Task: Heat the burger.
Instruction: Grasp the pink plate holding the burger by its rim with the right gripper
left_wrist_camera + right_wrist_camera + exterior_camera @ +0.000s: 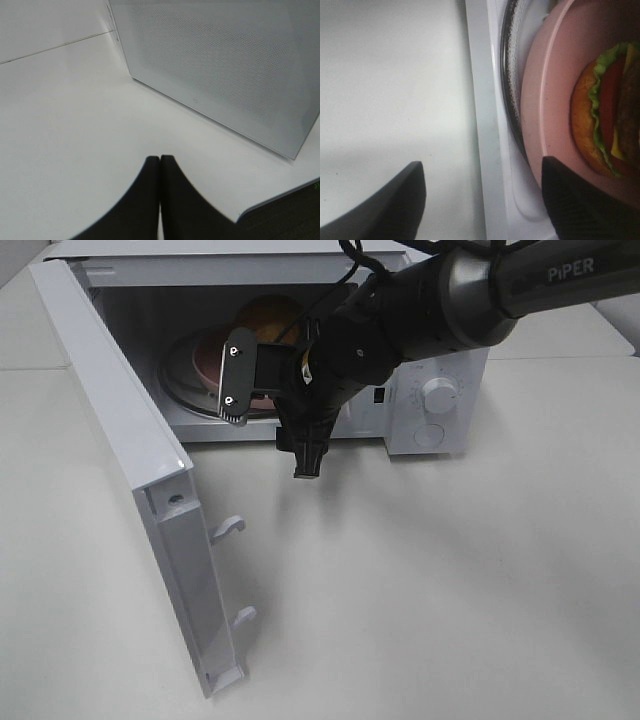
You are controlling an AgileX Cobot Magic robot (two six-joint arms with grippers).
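The burger [270, 315] sits on a pink plate [205, 362] on the glass turntable [178, 380] inside the open microwave [440, 400]. In the right wrist view the burger [605, 120] shows its bun, lettuce, tomato and cheese on the plate [555, 100]. My right gripper [270, 415] hangs open at the oven's mouth. One finger is over the plate's near rim, the other is outside above the table, and nothing is held between them [485, 200]. My left gripper [160, 172] is shut and empty above the table, beside a white perforated microwave panel [225, 65].
The microwave door [120, 440] stands swung out to the left, with its two latch hooks [228, 528] jutting to the right. The control dials [437, 395] are at the oven's right, behind my right arm. White tabletop [450, 590] lies in front.
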